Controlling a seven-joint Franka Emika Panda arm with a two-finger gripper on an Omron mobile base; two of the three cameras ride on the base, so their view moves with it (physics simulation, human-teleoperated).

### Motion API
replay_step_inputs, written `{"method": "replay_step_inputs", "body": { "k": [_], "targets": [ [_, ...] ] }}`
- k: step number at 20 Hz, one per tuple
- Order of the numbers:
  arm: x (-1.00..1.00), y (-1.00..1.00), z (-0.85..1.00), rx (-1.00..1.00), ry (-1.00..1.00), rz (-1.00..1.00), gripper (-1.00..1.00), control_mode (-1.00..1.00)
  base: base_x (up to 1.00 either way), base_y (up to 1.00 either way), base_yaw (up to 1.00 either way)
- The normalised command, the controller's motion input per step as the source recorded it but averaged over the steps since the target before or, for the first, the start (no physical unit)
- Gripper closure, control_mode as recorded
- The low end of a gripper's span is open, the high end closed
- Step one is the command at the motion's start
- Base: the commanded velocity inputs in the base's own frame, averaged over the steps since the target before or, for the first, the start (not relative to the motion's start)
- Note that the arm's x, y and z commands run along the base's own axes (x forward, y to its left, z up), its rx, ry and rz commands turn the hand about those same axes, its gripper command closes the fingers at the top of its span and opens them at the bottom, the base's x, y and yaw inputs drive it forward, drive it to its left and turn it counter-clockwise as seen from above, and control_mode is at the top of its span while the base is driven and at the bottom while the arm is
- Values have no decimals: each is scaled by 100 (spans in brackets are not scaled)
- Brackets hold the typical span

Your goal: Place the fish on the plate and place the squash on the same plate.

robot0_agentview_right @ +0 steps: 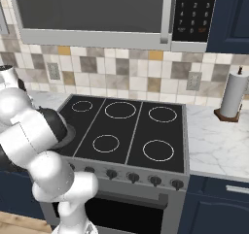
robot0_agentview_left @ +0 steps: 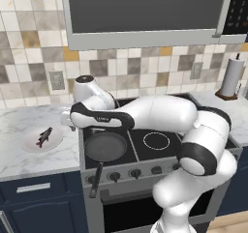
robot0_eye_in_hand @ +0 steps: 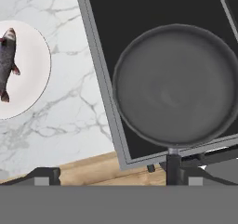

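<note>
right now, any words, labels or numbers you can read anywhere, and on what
Microwave keypad: rows of pale marks, too small to read.
Robot arm: a small dark mark on its black band, too blurred to read.
Stove knobs: no readable markings.
Nothing else carries text.

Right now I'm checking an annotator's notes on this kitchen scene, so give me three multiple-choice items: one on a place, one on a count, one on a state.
1. Where does the fish lie?
A. in the frying pan
B. on the plate
C. on a burner

2. How many burner rings show on the stove top in the right base view?
A. three
B. four
C. five

3. What is in the frying pan?
A. nothing
B. the fish
C. a bowl

Answers:
1 B: the fish rests on the plate, on the counter left of the stove.
2 C: five white rings are drawn on the black top.
3 A: the hand view shows its dark inside bare.
</note>
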Motion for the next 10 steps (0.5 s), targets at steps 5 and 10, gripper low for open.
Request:
{"method": "replay_step_inputs", "body": {
  "k": [5, 10],
  "targets": [
    [-28, -44, 27, 4, 4, 4, -100, -100, 0, 0, 0],
    [0, -1, 0, 0, -1, 0, -100, -100, 0, 0, 0]
  ]
}}
